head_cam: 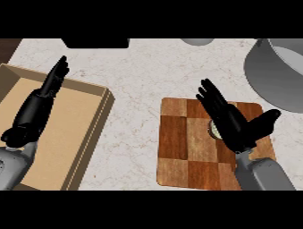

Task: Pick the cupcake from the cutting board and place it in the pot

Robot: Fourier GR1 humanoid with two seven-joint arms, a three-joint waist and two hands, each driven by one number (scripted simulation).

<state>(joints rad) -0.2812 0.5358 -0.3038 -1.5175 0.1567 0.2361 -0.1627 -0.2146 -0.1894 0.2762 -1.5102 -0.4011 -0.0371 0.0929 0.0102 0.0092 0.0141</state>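
Observation:
A checkered wooden cutting board [183, 147] lies on the counter at lower centre-right. The cupcake [214, 129] on it shows only as a small pale sliver at the edge of my right hand [229, 123], which hovers over it and hides most of it. That hand is open, fingers straight and pointing up-left, thumb spread to the right. The grey pot [282, 74] stands at the upper right, beyond the board. My left hand [45, 96] is open, fingers straight, resting over the box on the left.
A shallow wooden box [87, 134] fills the left side of the counter. A black object [95, 43] sits at the top edge, and a grey round object [198, 41] shows partly beside it. Speckled counter lies between box and board.

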